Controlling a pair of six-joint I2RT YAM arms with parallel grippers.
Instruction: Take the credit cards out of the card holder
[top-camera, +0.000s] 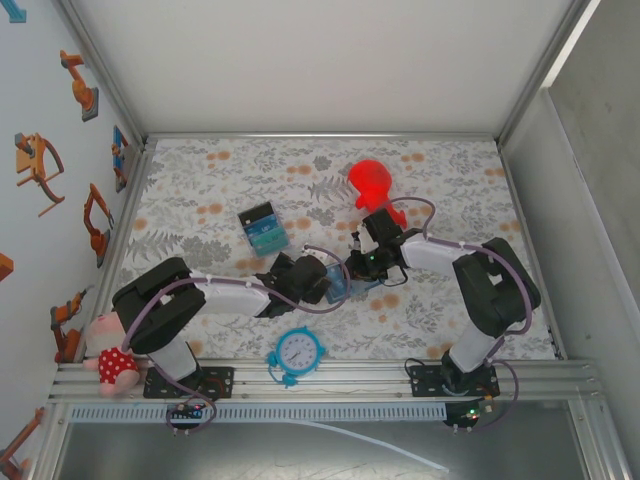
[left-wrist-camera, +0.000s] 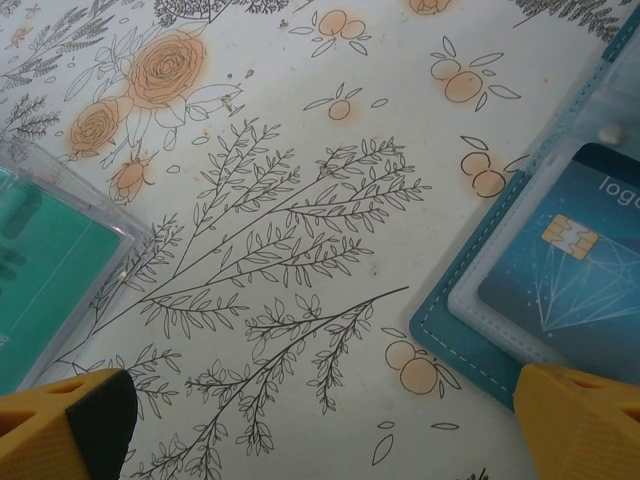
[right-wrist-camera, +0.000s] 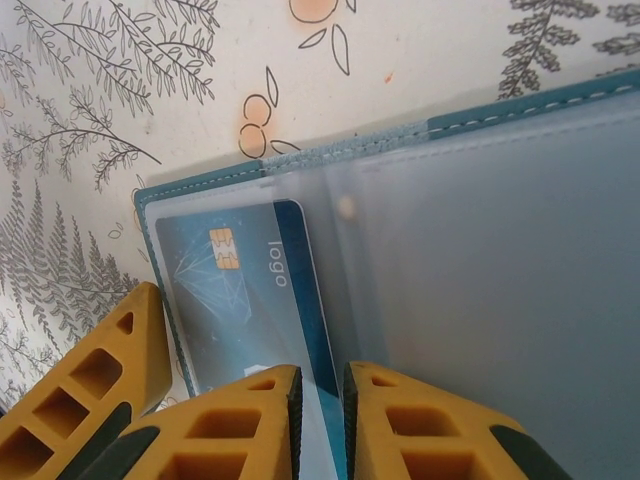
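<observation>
The card holder (right-wrist-camera: 500, 260) lies open on the table just under the right gripper (right-wrist-camera: 320, 385). Its jaws are drawn almost together at the edge of the clear sleeve where a blue credit card (right-wrist-camera: 250, 290) with a gold chip sits. Whether they pinch the card itself or only the sleeve I cannot tell. The left gripper (left-wrist-camera: 320, 400) hovers just beside the holder's stitched edge with its jaws spread wide, holding nothing. A clear-cased teal item (left-wrist-camera: 40, 270) lies at its other side. The table is covered by a pale floral cloth (top-camera: 440, 180), with a red object (top-camera: 372, 185) beyond the holder and a blue clock (top-camera: 297, 352) near the arm bases. Plain white walls close in the space, and the left wall carries robot-arm stickers (top-camera: 40, 165).
</observation>
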